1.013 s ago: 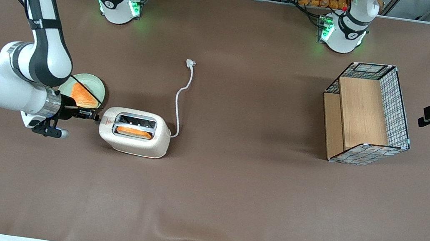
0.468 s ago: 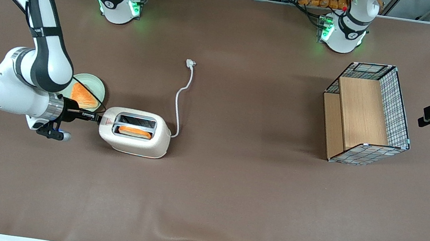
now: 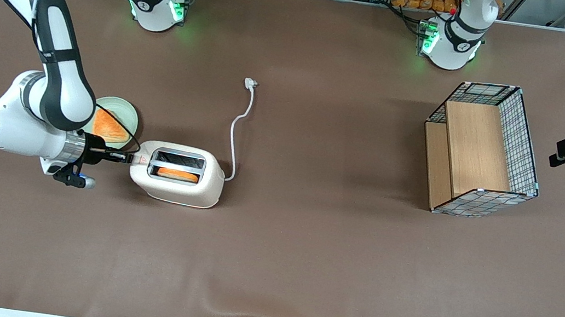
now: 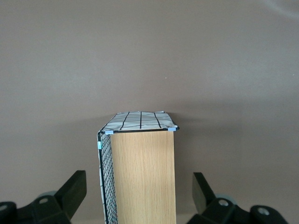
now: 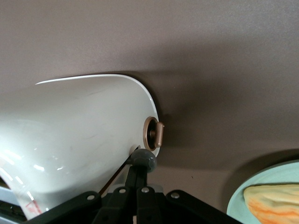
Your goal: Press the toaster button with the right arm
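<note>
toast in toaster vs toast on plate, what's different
The orange toast in the cream-white toaster stands on edge, mostly hidden in a slot; the orange bread slice on the pale green plate lies flat, exposed. Both are orange. The shut black gripper is at the toaster's bronze button.

We find no words, brand names or numbers we can read in any view; the only sign is a small red triangle mark (image 3: 143, 160) on top of the toaster (image 3: 177, 174), at the narrow end where the right arm's gripper (image 3: 127, 157) sits; whatever is inside the triangle we cannot make out.
</note>
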Tool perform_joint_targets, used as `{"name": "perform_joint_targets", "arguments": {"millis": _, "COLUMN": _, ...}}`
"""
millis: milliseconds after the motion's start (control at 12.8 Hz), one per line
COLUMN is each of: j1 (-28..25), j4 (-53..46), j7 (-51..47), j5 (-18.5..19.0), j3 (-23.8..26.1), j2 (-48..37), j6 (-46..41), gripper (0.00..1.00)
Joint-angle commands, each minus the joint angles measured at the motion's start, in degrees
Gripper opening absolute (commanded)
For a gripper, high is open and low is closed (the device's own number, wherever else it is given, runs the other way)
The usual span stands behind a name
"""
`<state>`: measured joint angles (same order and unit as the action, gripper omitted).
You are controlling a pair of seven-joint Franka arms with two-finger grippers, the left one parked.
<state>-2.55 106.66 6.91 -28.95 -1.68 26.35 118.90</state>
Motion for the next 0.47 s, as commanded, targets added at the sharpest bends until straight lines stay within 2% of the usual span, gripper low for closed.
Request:
{"name": "perform_joint_targets", "arguments": {"millis": 0, "j1": 0.5, "j4": 0.0, "j7": 1.9, "j5": -1.6, "j3": 0.4, "j2": 2.0, "j6": 1.5, "gripper": 0.02}}
{"name": "perform_joint_targets", "arguments": {"millis": 390, "j1": 0.3, "j4": 0.0, "j7": 1.9, "j5": -2.5, "j3": 0.4, "j2": 4.0, "j6": 2.8, "gripper": 0.02}}
